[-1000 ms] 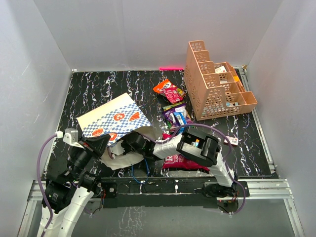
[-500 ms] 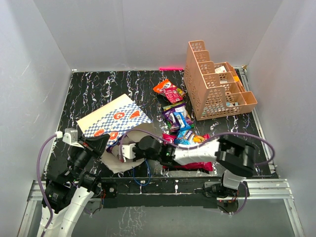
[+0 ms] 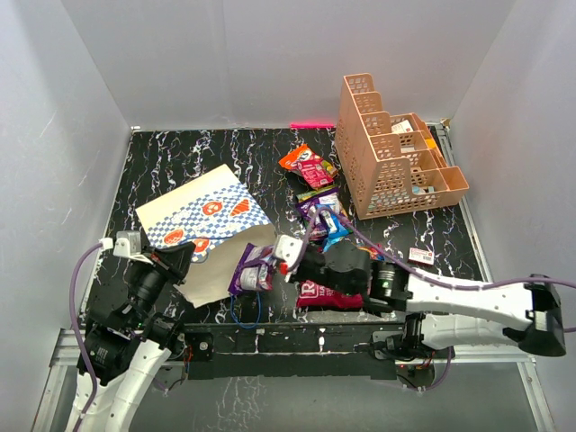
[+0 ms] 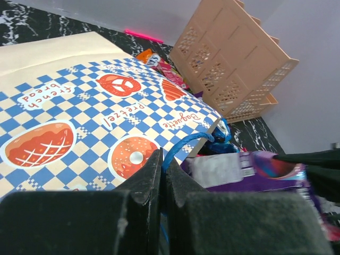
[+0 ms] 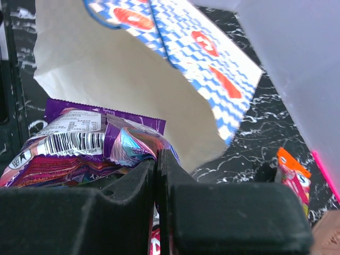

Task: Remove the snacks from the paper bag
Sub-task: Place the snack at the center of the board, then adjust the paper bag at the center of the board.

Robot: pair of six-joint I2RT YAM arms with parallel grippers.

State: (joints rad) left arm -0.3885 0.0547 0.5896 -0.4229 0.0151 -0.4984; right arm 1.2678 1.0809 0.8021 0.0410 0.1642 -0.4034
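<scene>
The blue-and-white checkered paper bag (image 3: 202, 216) lies on its side at the left, mouth toward the right. My left gripper (image 3: 180, 261) is shut on its blue cord handle (image 4: 187, 142). My right gripper (image 3: 281, 261) is shut on a purple snack packet (image 3: 252, 268) and holds it just outside the bag's mouth; the packet also shows in the right wrist view (image 5: 90, 143) and the left wrist view (image 4: 249, 169). The large red bag (image 3: 328, 295) lies under my right arm. Orange (image 3: 306, 165), purple and blue packets (image 3: 328, 216) lie in the middle of the table.
An orange lattice rack (image 3: 391, 153) with small boxes stands at the back right. A small red-and-white card (image 3: 421, 256) lies right of the snacks. A pink strip (image 3: 311, 124) lies at the back wall. Grey walls enclose the black marbled table (image 3: 171, 157).
My right arm has drawn back to the right, out of the bag's mouth, pulling the purple packet with it. The bag has shifted slightly back-left. The left gripper keeps its hold.
</scene>
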